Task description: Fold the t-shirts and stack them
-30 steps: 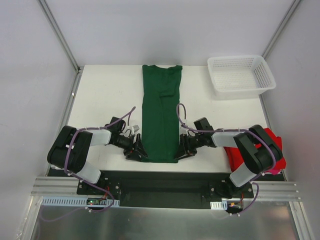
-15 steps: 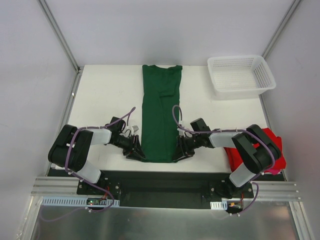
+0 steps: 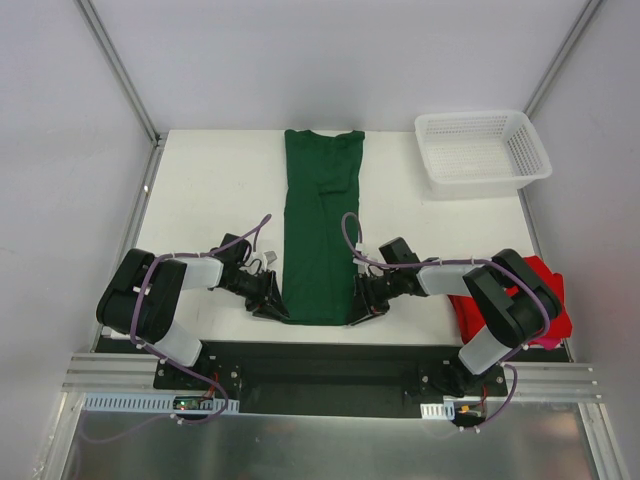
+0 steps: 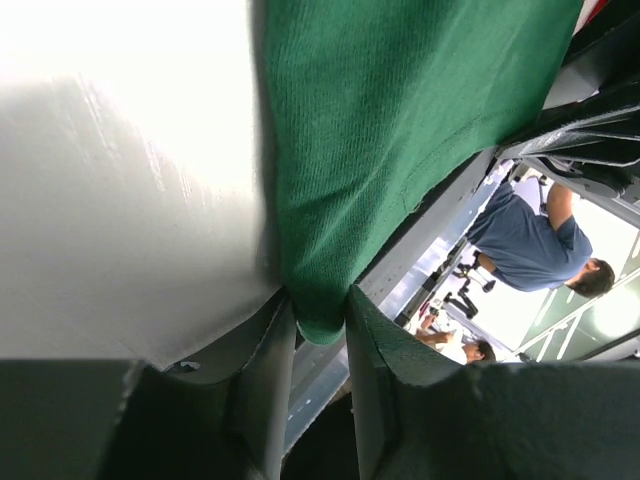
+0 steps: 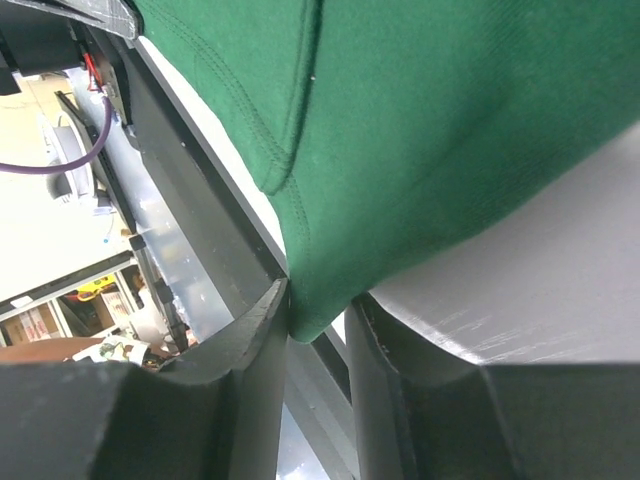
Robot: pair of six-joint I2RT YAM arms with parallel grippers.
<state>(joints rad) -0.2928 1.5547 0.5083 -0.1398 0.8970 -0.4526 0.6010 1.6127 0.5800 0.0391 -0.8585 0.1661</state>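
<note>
Folding is starting: your left gripper (image 3: 274, 307) and right gripper (image 3: 358, 311) are each pinching a near hem corner of the dark green t-shirt (image 3: 320, 220) lying lengthwise on the table (image 3: 205, 195); next, I judge, you should be lifting both evenly toward the collar.

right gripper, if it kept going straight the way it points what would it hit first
The green t-shirt: its near corner already sits between the right gripper's fingers. Past the cloth, probably the left gripper facing it.

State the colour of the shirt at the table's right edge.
Red shirt; best in the top view.
</note>
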